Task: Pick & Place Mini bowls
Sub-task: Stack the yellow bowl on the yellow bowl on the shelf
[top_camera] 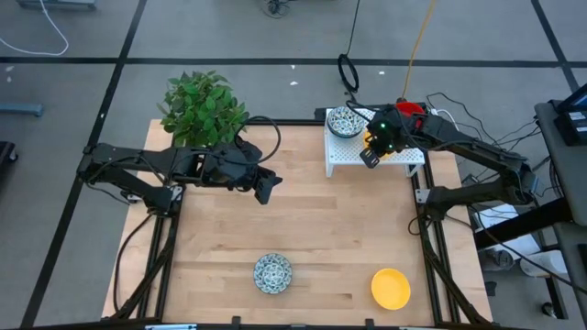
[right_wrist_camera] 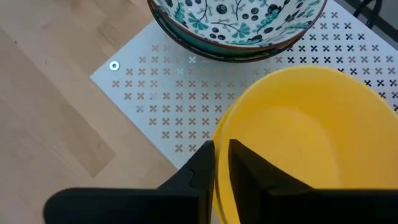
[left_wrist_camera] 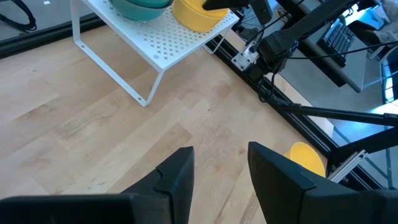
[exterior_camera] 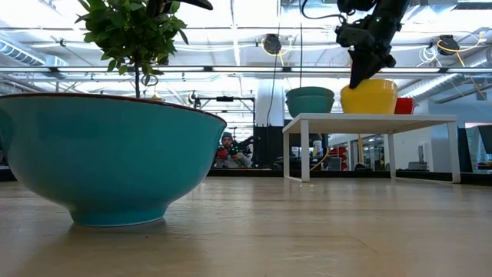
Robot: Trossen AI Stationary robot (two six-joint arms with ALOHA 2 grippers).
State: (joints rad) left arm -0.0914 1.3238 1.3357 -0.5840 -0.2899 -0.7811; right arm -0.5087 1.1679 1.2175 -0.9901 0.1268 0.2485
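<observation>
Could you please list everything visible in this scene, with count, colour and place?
Patterned bowls: three, white with blue-green pattern; two stacked on the white rack, one on the table near the front edge.
Yellow bowls: three; two nested on the rack at the right gripper, one on the table at the front right.
Red item: one, behind the yellow bowls on the rack; too hidden to identify.
White rack: one, perforated top, back right of the table.
Plant: one, green, back left corner.
Table: one, light wood.
Person: one, in the room far behind the table.
Left gripper: open, empty, above the table's middle left.
Right gripper: fingers astride a yellow bowl's rim on the rack.
</observation>
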